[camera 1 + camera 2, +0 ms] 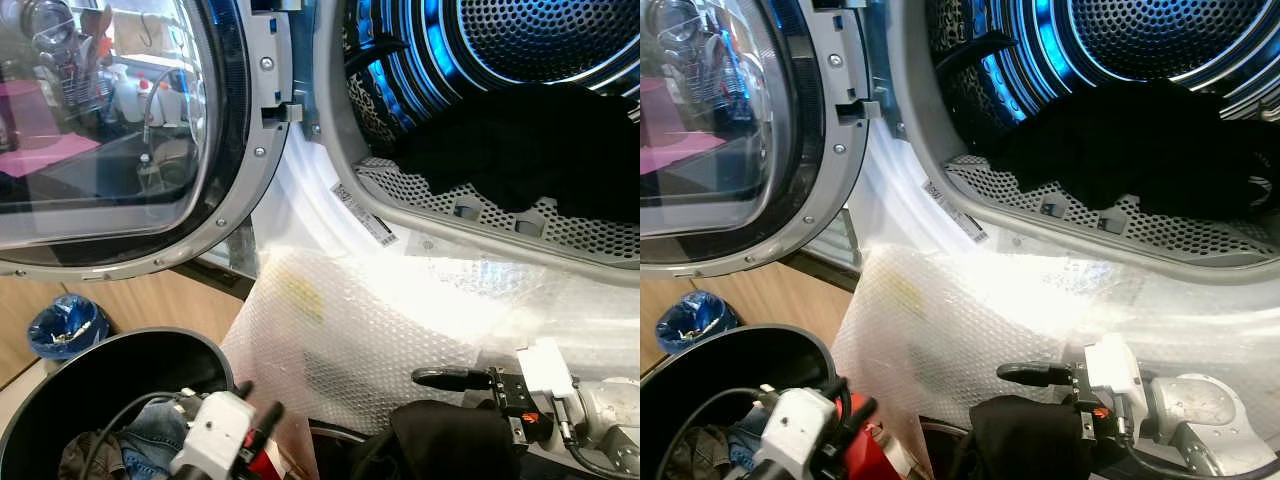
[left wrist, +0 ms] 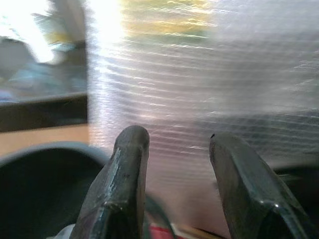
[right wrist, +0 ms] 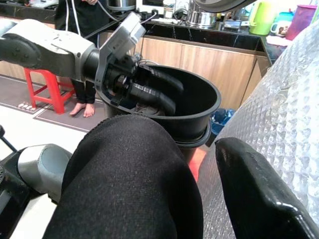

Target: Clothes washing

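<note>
A washing machine (image 1: 330, 190) stands with its door (image 1: 130, 140) swung open and dark clothes (image 1: 530, 140) in the drum (bubble wrap (image 1: 340, 330) covers its front). The right gripper (image 1: 1040, 385) has its jaws apart, with a black garment (image 1: 1025, 440) draped over one finger, below the opening. The left gripper (image 1: 255, 405), jaws apart, hovers over the black basket (image 1: 60, 400).

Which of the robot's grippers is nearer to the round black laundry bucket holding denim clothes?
Left. The left gripper sits over the black laundry bucket, by its rim. The right gripper, carrying a black garment, is off to the bucket's right, before the bubble wrap.
</note>
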Available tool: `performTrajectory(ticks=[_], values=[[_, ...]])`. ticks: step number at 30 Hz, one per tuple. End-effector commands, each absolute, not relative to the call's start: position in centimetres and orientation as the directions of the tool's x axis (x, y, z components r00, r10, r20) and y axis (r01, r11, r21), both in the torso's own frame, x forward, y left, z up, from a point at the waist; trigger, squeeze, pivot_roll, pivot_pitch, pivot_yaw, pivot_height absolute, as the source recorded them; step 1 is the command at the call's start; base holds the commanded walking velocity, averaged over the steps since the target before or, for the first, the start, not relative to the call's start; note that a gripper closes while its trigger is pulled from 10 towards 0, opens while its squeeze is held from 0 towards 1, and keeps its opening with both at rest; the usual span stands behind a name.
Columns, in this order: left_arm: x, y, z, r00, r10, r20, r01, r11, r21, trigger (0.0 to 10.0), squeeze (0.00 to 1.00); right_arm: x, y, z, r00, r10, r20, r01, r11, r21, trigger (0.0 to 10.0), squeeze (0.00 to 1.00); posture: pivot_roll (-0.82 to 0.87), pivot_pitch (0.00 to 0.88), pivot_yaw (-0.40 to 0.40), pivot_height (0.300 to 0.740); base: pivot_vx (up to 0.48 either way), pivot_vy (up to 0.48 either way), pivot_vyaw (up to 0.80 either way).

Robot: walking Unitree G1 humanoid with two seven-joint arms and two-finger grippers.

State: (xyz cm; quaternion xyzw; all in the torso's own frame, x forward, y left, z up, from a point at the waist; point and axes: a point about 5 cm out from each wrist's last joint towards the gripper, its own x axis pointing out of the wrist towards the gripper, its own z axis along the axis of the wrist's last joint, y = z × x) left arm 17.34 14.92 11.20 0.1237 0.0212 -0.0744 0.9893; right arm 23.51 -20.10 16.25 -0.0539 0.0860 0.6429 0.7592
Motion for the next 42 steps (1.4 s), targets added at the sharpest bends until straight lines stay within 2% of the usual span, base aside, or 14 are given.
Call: performTrajectory(ticks=[1,2,4,6,8,10,16,17,23,29,37,40,41,42], values=[[17.4,16.6,12.1,1.000,-0.017,0.014,0.013,0.955,0.298,10.0,0.00,23.5,-20.1,16.3,0.158,0.969,-0.192,-0.986,0.165,0.020,10.0,0.00,-0.01,0.000,0.014,0.740,0.000,0.000,0.00],[17.4,16.6,12.1,1.000,-0.017,0.014,0.013,0.955,0.298,10.0,0.00,23.5,-20.1,16.3,0.158,0.969,-0.192,-0.986,0.165,0.020,10.0,0.00,-0.01,0.000,0.014,0.740,0.000,0.000,0.00],[17.9,20.0,12.7,0.973,0.202,0.111,-0.228,0.916,0.331,10.0,0.00,23.8,-19.6,16.0,0.156,0.972,-0.175,-0.986,0.163,0.028,10.0,0.00,0.03,0.000,0.007,0.740,0.000,0.000,0.00],[17.9,20.8,13.0,0.962,0.233,0.141,-0.269,0.894,0.358,10.0,0.00,24.0,-19.4,15.9,0.155,0.973,-0.170,-0.986,0.162,0.031,10.0,0.00,0.05,0.000,0.004,0.740,0.000,0.000,0.00],[18.1,22.7,13.1,0.936,0.304,0.177,-0.350,0.859,0.374,10.0,0.00,24.5,-18.8,16.1,0.161,0.977,-0.141,-0.986,0.167,0.029,10.0,0.00,0.08,0.000,-0.015,0.740,0.000,0.000,0.00],[18.6,23.5,12.2,0.930,0.331,0.158,-0.365,0.876,0.316,10.0,0.00,24.8,-18.3,16.1,0.153,0.982,-0.114,-0.986,0.159,0.041,10.0,0.00,0.10,0.001,-0.030,0.740,0.000,0.000,0.00],[19.4,21.3,11.7,0.959,0.237,0.156,-0.274,0.919,0.282,10.0,0.00,25.0,-18.1,16.3,0.114,0.984,-0.136,-0.992,0.120,0.035,10.0,0.00,0.06,0.018,-0.029,0.740,0.000,0.000,0.00],[19.6,20.8,11.7,0.961,0.229,0.154,-0.260,0.939,0.223,10.0,1.00,25.1,-18.2,16.4,0.114,0.983,-0.141,-0.992,0.120,0.030,10.0,0.00,0.07,0.021,-0.034,0.740,0.000,0.000,0.00],[20.2,19.3,12.8,0.968,0.147,0.203,-0.180,0.972,0.152,10.0,1.00,25.6,-18.2,16.4,0.118,0.983,-0.137,-0.992,0.123,0.025,10.0,0.00,0.09,0.026,-0.029,0.740,0.000,0.000,0.00],[19.9,18.4,12.9,0.973,0.101,0.207,-0.133,0.980,0.150,10.0,1.00,26.0,-18.2,16.4,0.114,0.985,-0.131,-0.993,0.116,0.014,10.0,0.00,0.11,0.022,-0.024,0.740,0.000,0.000,0.00],[19.2,17.3,12.8,0.980,0.048,0.193,-0.078,0.985,0.153,10.0,1.00,26.2,-18.5,16.8,0.104,0.983,-0.149,-0.994,0.107,0.012,10.0,0.00,0.12,0.060,-0.047,0.740,0.000,0.000,0.00],[18.8,16.6,12.9,0.983,-0.023,0.180,-0.010,0.983,0.182,10.0,1.00,26.3,-18.4,16.8,0.096,0.984,-0.151,-0.995,0.099,0.015,10.0,0.00,0.13,0.062,-0.056,0.740,0.000,0.000,0.00],[18.7,16.5,12.9,0.984,-0.033,0.172,0.001,0.983,0.186,10.0,0.00,26.4,-18.3,16.8,0.091,0.984,-0.153,-0.995,0.094,0.014,10.0,0.00,0.13,0.064,-0.054,0.740,0.000,0.000,0.00],[18.6,16.4,12.8,0.985,-0.036,0.167,0.005,0.982,0.186,10.0,0.00,26.5,-18.3,16.8,0.088,0.984,-0.154,-0.996,0.091,0.013,10.0,0.00,0.13,0.064,-0.054,0.740,0.000,0.000,0.00]])
